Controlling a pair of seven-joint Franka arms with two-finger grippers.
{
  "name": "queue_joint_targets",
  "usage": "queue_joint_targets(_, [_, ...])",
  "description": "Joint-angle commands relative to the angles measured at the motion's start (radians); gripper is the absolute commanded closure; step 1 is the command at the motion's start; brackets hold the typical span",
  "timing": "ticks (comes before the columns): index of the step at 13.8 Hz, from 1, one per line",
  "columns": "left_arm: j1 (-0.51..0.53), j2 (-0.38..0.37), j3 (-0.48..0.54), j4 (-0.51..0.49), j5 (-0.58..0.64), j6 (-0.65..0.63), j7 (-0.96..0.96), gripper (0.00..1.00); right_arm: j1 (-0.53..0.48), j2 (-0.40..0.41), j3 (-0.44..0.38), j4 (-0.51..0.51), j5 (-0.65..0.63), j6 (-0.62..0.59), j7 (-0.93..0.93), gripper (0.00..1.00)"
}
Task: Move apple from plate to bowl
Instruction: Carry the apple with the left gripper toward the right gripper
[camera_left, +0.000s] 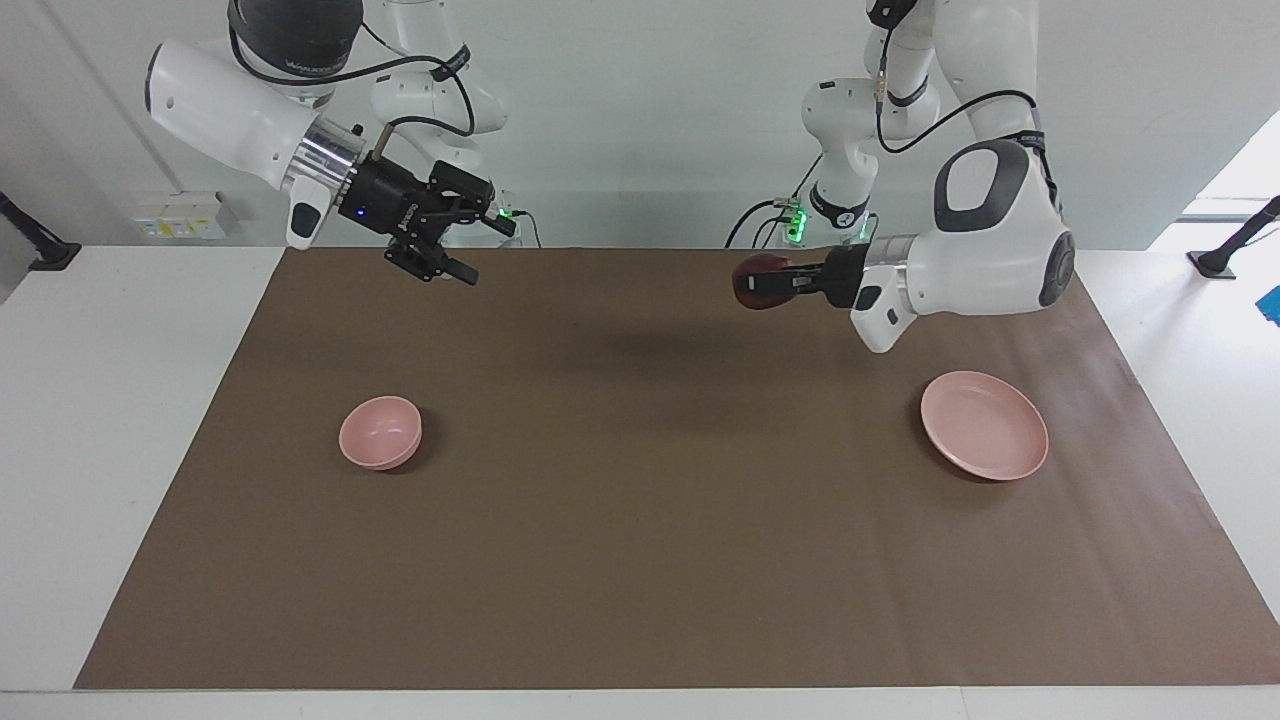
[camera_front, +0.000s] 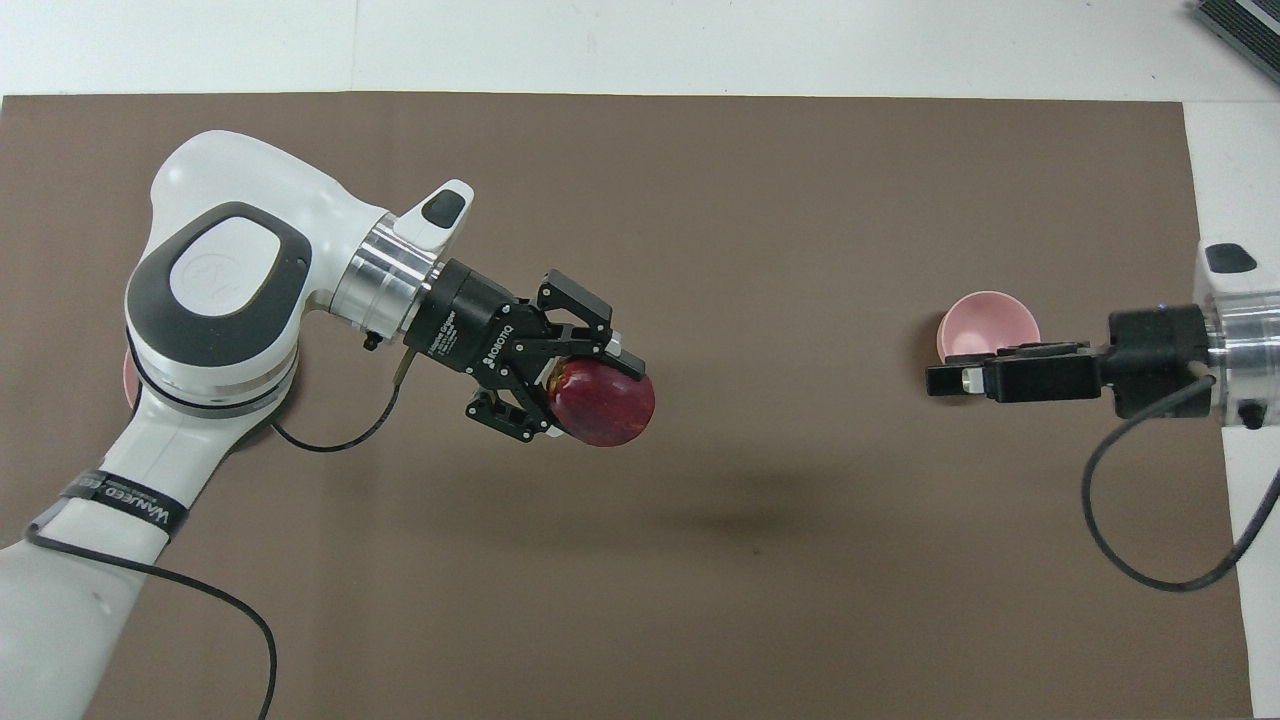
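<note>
The dark red apple (camera_left: 758, 283) (camera_front: 603, 403) hangs in the air over the brown mat, between the plate and the table's middle. My left gripper (camera_left: 752, 284) (camera_front: 612, 392) is shut on it. The wide pink plate (camera_left: 985, 438) lies bare at the left arm's end; in the overhead view the left arm covers nearly all of it. The small pink bowl (camera_left: 380, 432) (camera_front: 985, 322) sits at the right arm's end with nothing in it. My right gripper (camera_left: 487, 252) (camera_front: 948, 379) waits open and holds nothing, raised over the mat near the bowl.
A brown mat (camera_left: 640, 540) covers most of the white table (camera_left: 120, 420). A loose black cable (camera_front: 1150, 560) hangs from the right wrist, and another (camera_front: 200, 600) trails from the left arm. Green-lit sockets (camera_left: 795, 222) sit by the arm bases.
</note>
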Motion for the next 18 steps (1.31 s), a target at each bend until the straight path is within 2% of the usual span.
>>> queue_joint_targets(1, [-0.026,-0.010,-0.011,-0.029,-0.083,0.055,-0.005,1.00,-0.014,-0.055,0.009,-0.067,0.035,-0.030,-0.098,0.00])
queue_joint_targets(4, [-0.035,-0.011,-0.059,-0.032,-0.152,0.120,-0.008,1.00,0.000,-0.084,0.007,-0.105,0.077,-0.024,-0.123,0.00])
queue_joint_targets(8, [-0.038,-0.010,-0.129,-0.032,-0.212,0.210,-0.008,1.00,0.043,-0.082,0.013,-0.105,0.084,0.004,-0.051,0.00])
queue_joint_targets(13, [-0.046,-0.010,-0.163,-0.033,-0.250,0.265,0.000,1.00,0.078,-0.084,0.023,-0.105,0.124,0.001,0.023,0.00])
queue_joint_targets(15, [-0.051,-0.010,-0.174,-0.033,-0.258,0.267,0.001,1.00,0.080,-0.082,0.024,-0.102,0.182,0.006,0.078,0.00])
queue_joint_targets(18, [-0.069,-0.013,-0.177,-0.033,-0.258,0.267,0.000,1.00,0.081,-0.084,0.035,-0.104,0.190,0.038,0.101,0.00])
